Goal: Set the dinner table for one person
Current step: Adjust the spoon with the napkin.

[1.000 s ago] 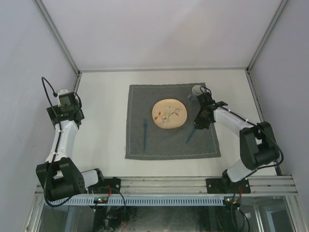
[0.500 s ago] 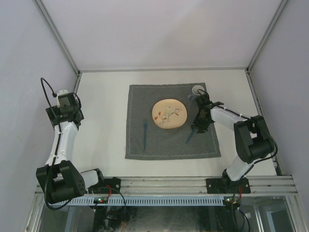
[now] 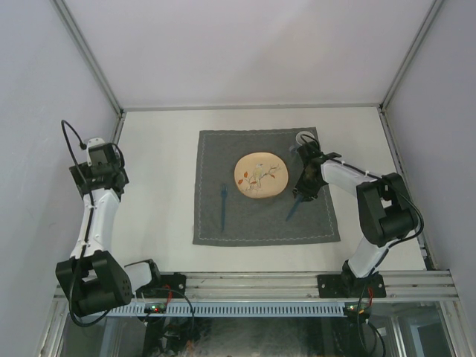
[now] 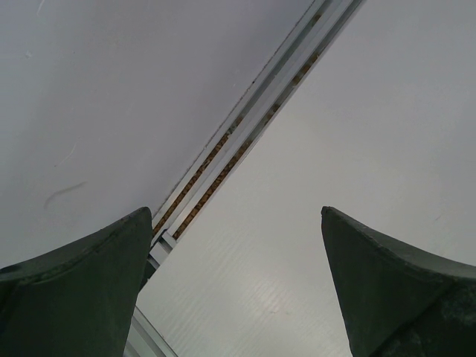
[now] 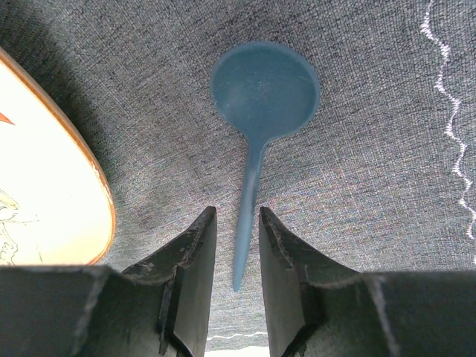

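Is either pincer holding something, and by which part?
Nothing is held. The blue spoon lies on the grey cloth, its handle end between the parted jaws of the right pincer. The left pincer is wide open, empty.

Your right gripper (image 5: 237,216) straddles the handle end of the blue spoon (image 5: 256,126) — jaws a little apart, one finger (image 5: 190,268) either side, contact unclear. The spoon lies flat on grey cloth (image 5: 372,186), bowl pointing away from the fingers. Left of the spoon is the plate (image 5: 44,186) — right of it, wavy white stitching (image 5: 446,111).

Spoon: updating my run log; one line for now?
spoon on cloth | right gripper open, straddling it | left gripper open
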Controlling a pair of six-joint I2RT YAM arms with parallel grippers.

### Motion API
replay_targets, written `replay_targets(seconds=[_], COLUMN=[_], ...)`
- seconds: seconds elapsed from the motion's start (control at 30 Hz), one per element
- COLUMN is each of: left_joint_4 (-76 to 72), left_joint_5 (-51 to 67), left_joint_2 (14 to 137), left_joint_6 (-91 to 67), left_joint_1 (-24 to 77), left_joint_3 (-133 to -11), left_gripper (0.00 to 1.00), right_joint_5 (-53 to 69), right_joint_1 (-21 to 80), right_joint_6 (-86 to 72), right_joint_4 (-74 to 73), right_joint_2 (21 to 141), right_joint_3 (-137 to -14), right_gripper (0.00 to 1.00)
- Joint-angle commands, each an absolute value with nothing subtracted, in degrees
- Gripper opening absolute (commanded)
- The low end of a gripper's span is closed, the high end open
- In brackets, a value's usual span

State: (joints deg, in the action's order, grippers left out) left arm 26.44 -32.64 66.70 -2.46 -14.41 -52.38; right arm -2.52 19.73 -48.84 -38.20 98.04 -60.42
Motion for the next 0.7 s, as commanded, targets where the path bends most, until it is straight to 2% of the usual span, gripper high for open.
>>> replay_targets(seconds=[0.0,0.3,0.4,0.47,0.67], left_joint_4=[26.1,25.9,25.7,25.6,25.1], left_joint_5=[-32.4,-32.5,-32.5,-32.6,-32.7], left_joint_2=[64.6,64.8,64.9,65.0,65.4], left_joint_6=[-2.2,-2.3,-2.3,-2.3,-2.2], left_joint_1=[-14.8,-14.8,-14.8,-14.7,-14.8], left_joint_3=[-52.0,-51.7,-51.5,-51.4,-50.9], left_gripper=[0.98,0.98,0.98,0.98,0.99], right_joint_5=[-3.8,-3.5,-3.4,-2.9,-4.0], right_joint_1=[20.1,19.9,19.9,19.8,20.6], right_joint_6=[-48.2,-48.0,-47.9,-47.6,-46.6], right_joint_4=[-38.3,-38.1,-38.0,-37.9,-38.2], right_joint_2=[98.6,100.0,99.9,99.8,96.9], right_joint_3=[-62.1,-62.2,-62.1,-62.1,-61.9], right_gripper=[0.28,0.20,0.13,0.00,0.00])
